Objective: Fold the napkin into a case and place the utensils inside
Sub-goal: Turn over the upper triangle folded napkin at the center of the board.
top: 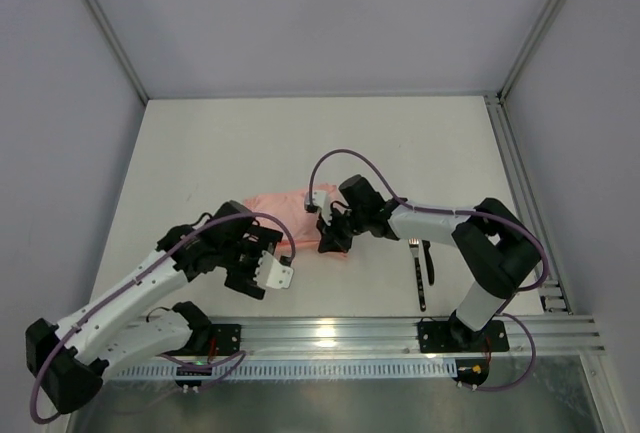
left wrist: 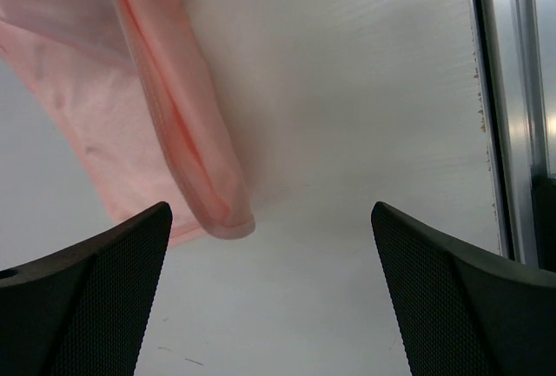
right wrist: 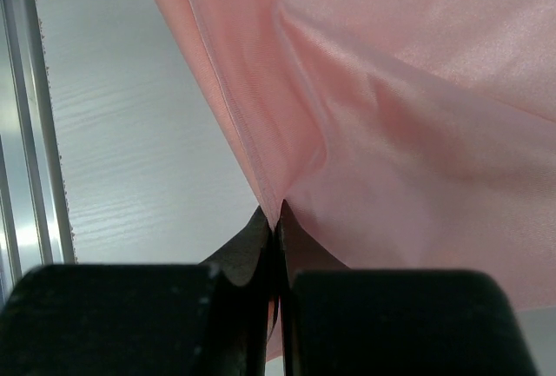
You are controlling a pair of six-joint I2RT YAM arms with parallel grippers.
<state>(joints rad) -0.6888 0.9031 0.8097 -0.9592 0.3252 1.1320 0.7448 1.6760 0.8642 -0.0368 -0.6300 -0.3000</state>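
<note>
Salmon-pink napkin [top: 283,205] lies mid-table as a partly folded, layered strip. The right gripper [right wrist: 278,220] is fully closed, pinching a thin cloth edge at the strip's right end. The left gripper [left wrist: 270,211] stands wide open beside the strip's near left end, holding nothing. The utensils [top: 422,268] lie well apart to the right. Risk: with nothing anchoring the cloth, a pull by the right gripper would probably drag the whole strip and loosen its layers.
</note>
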